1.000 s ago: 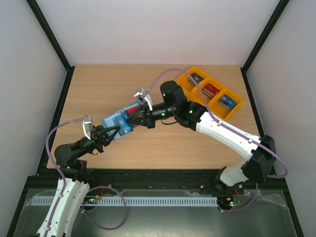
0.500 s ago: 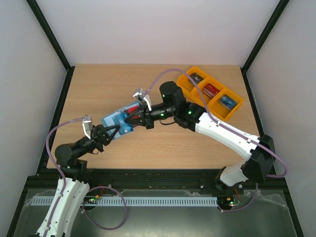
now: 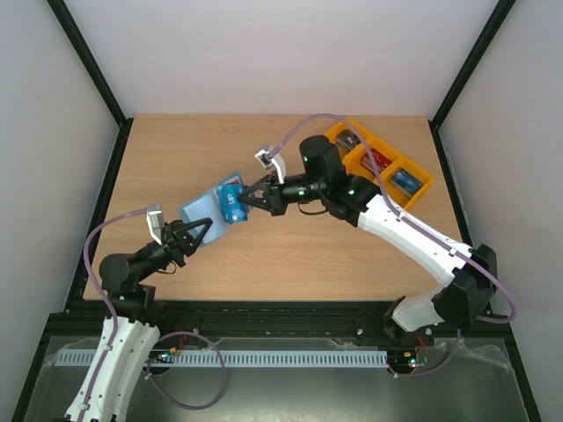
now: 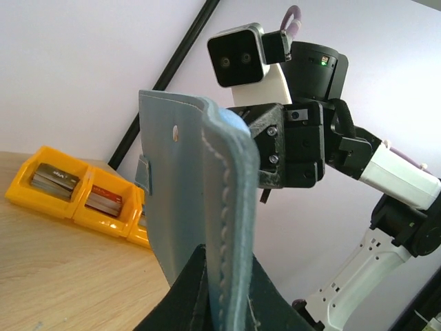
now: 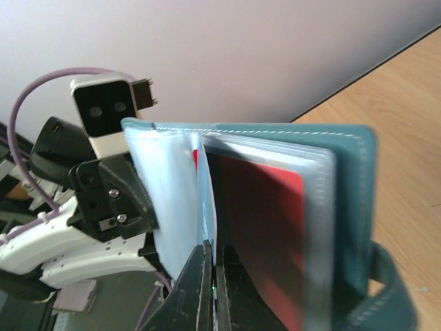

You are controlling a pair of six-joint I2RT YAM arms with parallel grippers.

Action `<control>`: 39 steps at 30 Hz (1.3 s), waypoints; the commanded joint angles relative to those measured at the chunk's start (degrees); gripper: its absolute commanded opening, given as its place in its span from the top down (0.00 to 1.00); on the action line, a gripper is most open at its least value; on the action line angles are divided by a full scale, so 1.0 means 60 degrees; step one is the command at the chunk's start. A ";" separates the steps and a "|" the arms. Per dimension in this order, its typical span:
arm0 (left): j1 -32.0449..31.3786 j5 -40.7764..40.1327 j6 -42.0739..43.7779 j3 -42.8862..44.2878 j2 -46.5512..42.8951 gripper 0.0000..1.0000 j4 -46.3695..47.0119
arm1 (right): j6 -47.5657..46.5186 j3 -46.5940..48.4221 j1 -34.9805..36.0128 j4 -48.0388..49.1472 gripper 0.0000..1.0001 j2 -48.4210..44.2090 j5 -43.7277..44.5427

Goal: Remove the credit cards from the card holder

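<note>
Since a second ago the right arm (image 3: 405, 233) has drawn back toward the right and far side of the table (image 3: 176, 149). The card holder (image 3: 204, 209) now stands more upright, and where a red card showed on top a blue card (image 3: 230, 199) now faces up. The orange tray (image 3: 420, 193) sits unmoved at the far right. The left gripper (image 3: 195, 234) stays clamped on the holder's near bottom edge. The right gripper (image 3: 249, 200) is clenched on the blue card's thin edge among the clear pockets. Only the right wrist view shows a red card (image 5: 265, 227) still sleeved inside. Only the left wrist view shows the cover edge-on, held off the table.
</note>
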 commanded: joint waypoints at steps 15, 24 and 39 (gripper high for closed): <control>0.0817 -0.3446 -0.0078 0.0211 -0.1224 0.98 -0.3416 | 0.9507 -0.3085 -0.6543 0.3535 0.98 -0.2572 0.6530; 0.1251 -0.3762 -0.0531 -0.0096 -0.1729 0.98 -0.3733 | 1.3148 -0.4188 -0.7479 0.2420 0.98 -0.1314 1.1880; 0.1317 -0.3866 -0.0724 -0.0661 -0.1993 0.98 -0.3621 | 1.5578 -0.2674 -0.8121 0.0890 0.98 0.1874 1.1762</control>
